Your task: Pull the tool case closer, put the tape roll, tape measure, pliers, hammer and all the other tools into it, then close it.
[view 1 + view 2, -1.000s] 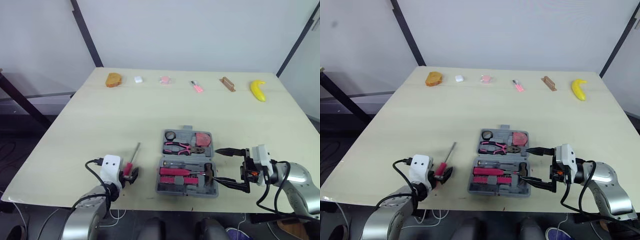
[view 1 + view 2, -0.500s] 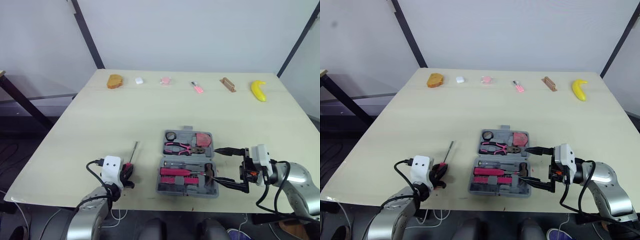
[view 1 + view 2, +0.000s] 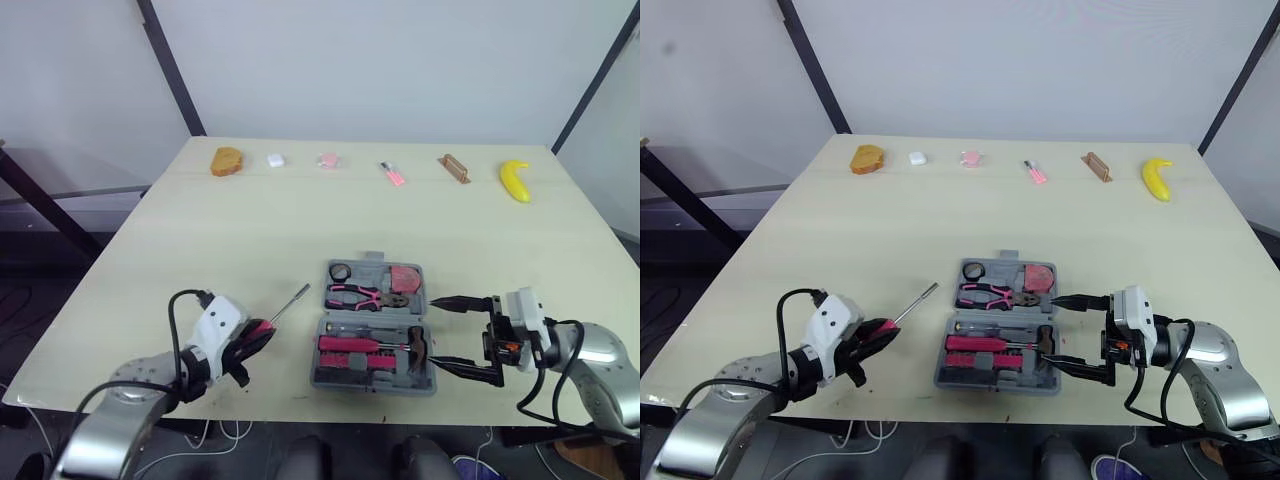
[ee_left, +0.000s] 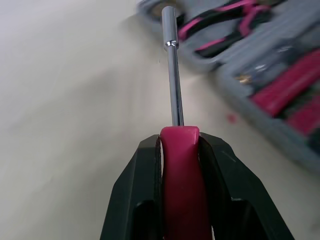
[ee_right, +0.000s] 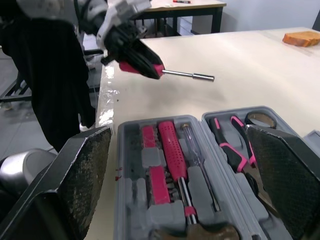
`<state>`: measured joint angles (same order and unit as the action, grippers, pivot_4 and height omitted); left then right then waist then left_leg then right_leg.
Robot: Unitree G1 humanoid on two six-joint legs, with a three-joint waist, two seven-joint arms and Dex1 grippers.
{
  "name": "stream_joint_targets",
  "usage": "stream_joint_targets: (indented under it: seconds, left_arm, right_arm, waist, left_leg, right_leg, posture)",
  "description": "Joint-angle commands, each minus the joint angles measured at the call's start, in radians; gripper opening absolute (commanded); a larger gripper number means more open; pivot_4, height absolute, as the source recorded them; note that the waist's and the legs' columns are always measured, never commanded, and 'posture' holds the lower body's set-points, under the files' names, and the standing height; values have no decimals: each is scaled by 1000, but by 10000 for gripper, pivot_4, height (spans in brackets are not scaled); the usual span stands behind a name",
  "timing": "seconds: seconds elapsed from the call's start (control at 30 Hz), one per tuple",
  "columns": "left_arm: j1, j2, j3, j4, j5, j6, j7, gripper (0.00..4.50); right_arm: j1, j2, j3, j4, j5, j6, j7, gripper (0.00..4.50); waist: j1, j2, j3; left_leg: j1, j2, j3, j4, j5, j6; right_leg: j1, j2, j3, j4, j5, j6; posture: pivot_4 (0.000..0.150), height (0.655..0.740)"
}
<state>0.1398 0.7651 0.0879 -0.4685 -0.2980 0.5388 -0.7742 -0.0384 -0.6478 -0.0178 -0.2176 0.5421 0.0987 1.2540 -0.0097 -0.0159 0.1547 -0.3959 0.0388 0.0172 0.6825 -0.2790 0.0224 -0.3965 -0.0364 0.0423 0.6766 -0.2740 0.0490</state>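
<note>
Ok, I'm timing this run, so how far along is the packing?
Done: the tool case sits close, open, with tape roll, tape measure, pliers and hammer in their slots. In hand: the left gripper is shut on a pink-handled screwdriver, shaft aimed at the case; the right gripper is open at the case's right edge. Left: seat the screwdriver, close the case.
</note>
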Motion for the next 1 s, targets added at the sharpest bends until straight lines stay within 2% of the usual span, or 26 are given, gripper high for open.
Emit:
stream_joint_targets:
  seconds: [0.03, 0.13, 0.3, 0.5, 0.63, 0.87, 1.0]
  left_arm:
    - [-61, 69, -54, -44, -26, -15, -122, 6130]
    - [-151, 113, -129, -29, -34, -6, -207, 6130]
    - [-341, 132, -317, 39, 36, -10, -319, 6130]
    - [-472, 93, -458, 63, 69, 37, -383, 6130]
    - [-521, 36, -573, 39, 100, 110, -386, 6130]
    - [-586, 24, -660, 75, 182, 148, -378, 6130]
    - [-622, -29, -696, 84, 203, 210, -355, 6130]
  right_arm:
    - [10, -16, -41, -18, 23, -12, 10, 45000]
    - [24, -25, -54, -20, 23, -16, 9, 45000]
    - [56, -31, -76, -31, 20, -22, 1, 45000]
    - [97, -39, -113, -46, 20, -32, -20, 45000]
    - [158, -53, -142, -65, 24, -36, -15, 45000]
    - [195, -85, -159, -66, 14, -36, -6, 45000]
    - [202, -96, -162, -64, 12, -35, -4, 45000]
  waist:
    - [-1, 0, 1]
    - [2, 0, 2]
    - [2, 0, 2]
    - [-1, -1, 2]
    - [3, -1, 2]
    - [-1, -1, 3]
    - [3, -2, 3]
  left_leg:
    - [0, 0, 0, 0, 0, 0]
    - [0, -1, 0, 0, 0, 0]
    - [-1, -2, 0, 0, 0, 0]
    - [-1, -1, 1, 0, 0, 0]
    - [-2, -1, 1, 0, 0, 0]
    - [-1, -1, 0, 1, 0, 0]
    - [-2, -1, 0, 1, 0, 0]
  right_leg:
    - [0, 0, 0, 0, 0, 0]
    - [0, 1, 0, 0, 0, 0]
    - [0, 2, 1, 0, 0, 0]
    - [-2, 5, 2, 0, 0, 0]
    - [-1, 5, 2, 0, 0, 0]
    - [-1, 6, 2, 1, -1, 1]
    - [-1, 6, 3, 0, -1, 1]
  posture:
    - [1500, 7400]
    - [1500, 7400]
    - [1500, 7400]
    - [1500, 7400]
    - [1500, 7400]
    - [1500, 7400]
    - [1500, 7400]
